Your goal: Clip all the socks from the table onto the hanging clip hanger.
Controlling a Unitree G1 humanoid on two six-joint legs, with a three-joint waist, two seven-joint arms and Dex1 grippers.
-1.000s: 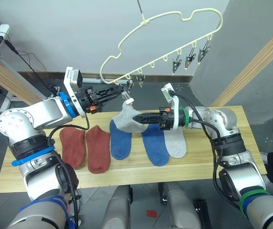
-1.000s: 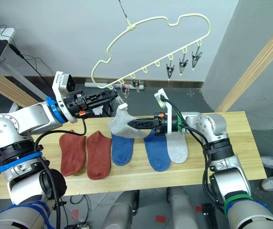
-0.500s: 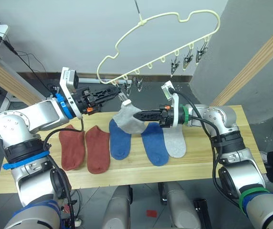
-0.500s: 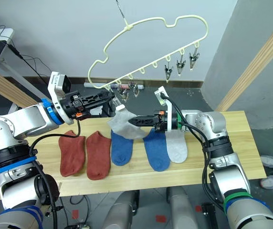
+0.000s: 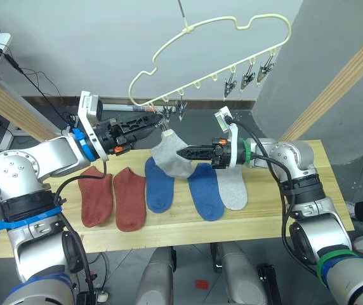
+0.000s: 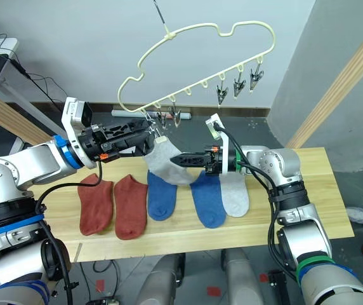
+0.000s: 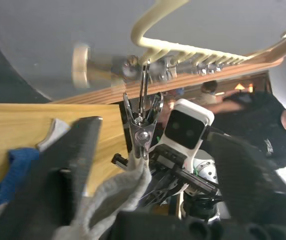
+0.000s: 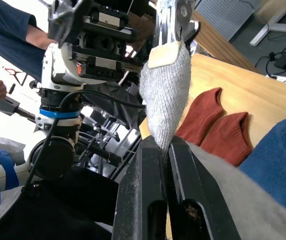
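Your right gripper [image 5: 183,153] has its fingers pinching the grey sock [image 5: 172,157], which hangs limp from a clip [image 7: 141,132] on the hanger [image 5: 211,39]. Left fingers [image 7: 72,165] are spread around that clip. The sock is soft and light; hold near the cuff.

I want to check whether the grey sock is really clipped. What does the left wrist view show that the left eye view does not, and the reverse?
Left wrist view: close up, a metal clip bites the raised grey sock's edge, and a person in a dark shirt stands behind. Left eye view: the whole clip hanger, five socks flat on the table, and the right gripper shut on the grey sock. Both: that sock, its clip, the hanger's wire.
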